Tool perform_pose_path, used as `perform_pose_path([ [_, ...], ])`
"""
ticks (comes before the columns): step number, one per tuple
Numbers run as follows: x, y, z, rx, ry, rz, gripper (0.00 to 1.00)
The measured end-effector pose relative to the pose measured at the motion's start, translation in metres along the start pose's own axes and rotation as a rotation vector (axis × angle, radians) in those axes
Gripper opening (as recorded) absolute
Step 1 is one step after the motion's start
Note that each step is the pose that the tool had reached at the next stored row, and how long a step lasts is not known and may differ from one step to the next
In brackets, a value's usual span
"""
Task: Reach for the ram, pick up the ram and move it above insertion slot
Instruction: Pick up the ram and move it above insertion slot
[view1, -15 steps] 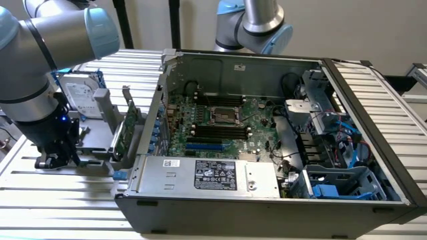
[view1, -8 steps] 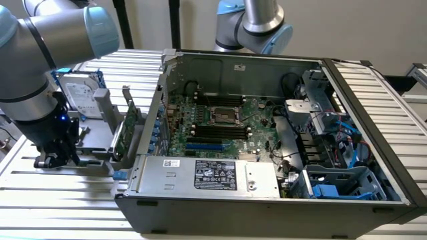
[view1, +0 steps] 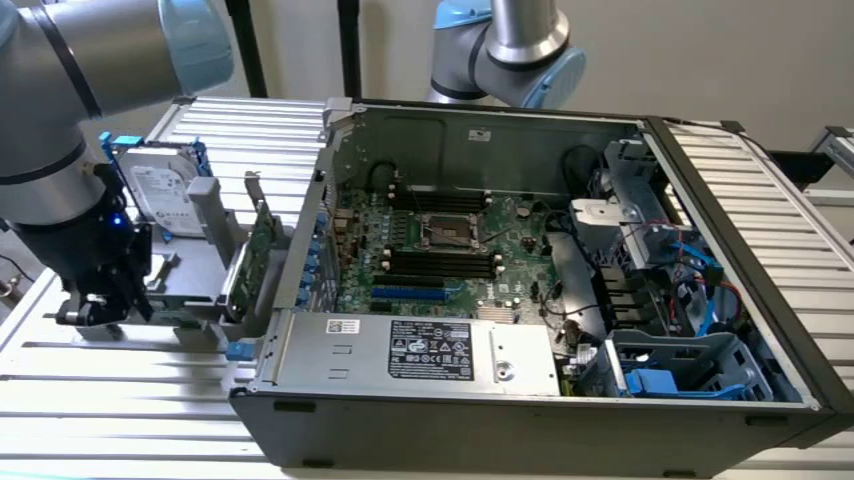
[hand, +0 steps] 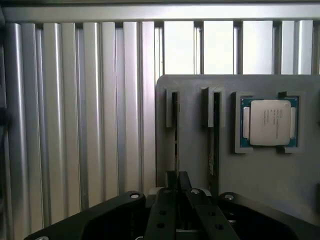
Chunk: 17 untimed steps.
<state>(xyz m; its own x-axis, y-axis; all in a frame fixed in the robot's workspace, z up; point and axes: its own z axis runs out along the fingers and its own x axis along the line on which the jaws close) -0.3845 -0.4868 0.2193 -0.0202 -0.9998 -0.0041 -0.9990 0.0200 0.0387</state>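
Observation:
The ram (hand: 176, 130) is a thin green stick standing on edge in a slot of a grey holder plate (hand: 260, 175). My gripper (hand: 177, 184) sits right at its near end, with both fingers (hand: 185, 182) drawn close together against the stick's edge. The stick is still in its slot. In the exterior view the gripper (view1: 100, 308) hangs low over the holder at that view's left, outside the open computer case. The dark memory slots (view1: 434, 262) lie on the motherboard beside the processor socket (view1: 447, 232).
A second stick (hand: 215, 135) stands in the neighbouring slot and a processor chip (hand: 270, 122) lies in a pocket beyond it. A hard drive (view1: 160, 195) and a green expansion card (view1: 256, 255) stand between the gripper and the case wall (view1: 314, 240). Ribbed aluminium table (hand: 75, 125) surrounds everything.

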Motion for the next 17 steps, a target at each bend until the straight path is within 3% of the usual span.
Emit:
perform_pose_path([
  [9,0.0,-0.004,-0.0408,0.0,0.0,0.0,0.13],
  [17,0.0,-0.0216,-0.0778,0.0,-0.0036,-0.004,0.13],
])
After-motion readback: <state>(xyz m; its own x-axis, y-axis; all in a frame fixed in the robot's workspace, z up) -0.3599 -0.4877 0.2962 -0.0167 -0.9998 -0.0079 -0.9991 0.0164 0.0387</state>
